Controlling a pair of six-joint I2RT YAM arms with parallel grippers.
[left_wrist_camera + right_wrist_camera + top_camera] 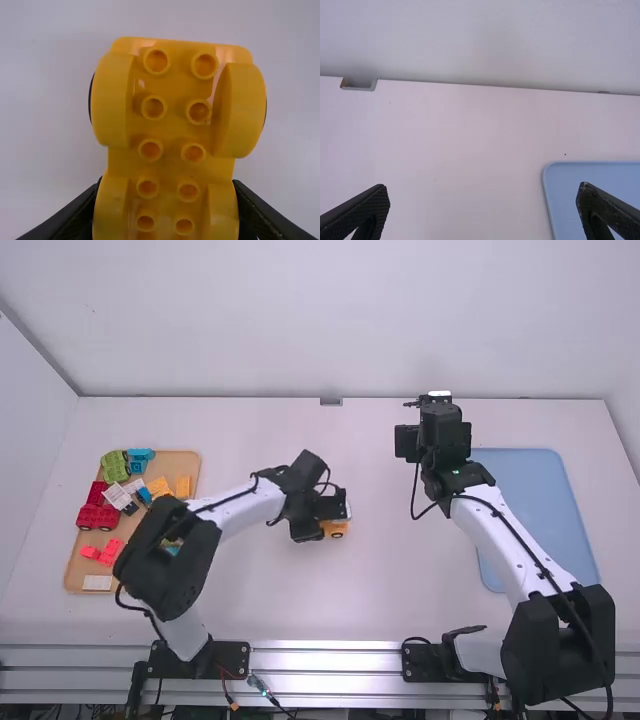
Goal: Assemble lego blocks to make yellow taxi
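I have my left gripper (328,520) clamped on the yellow car base (175,127), its studded top facing the wrist camera; my right gripper (436,400) has its fingers wide apart.

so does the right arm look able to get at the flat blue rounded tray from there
Likely yes: the right gripper is open and empty left of the blue tray, with nothing standing between them; only its own white forearm crosses the tray's left edge.

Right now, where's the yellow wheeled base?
In the high view, the yellow wheeled base is in the left gripper, around mid-table, right of the tan tray.
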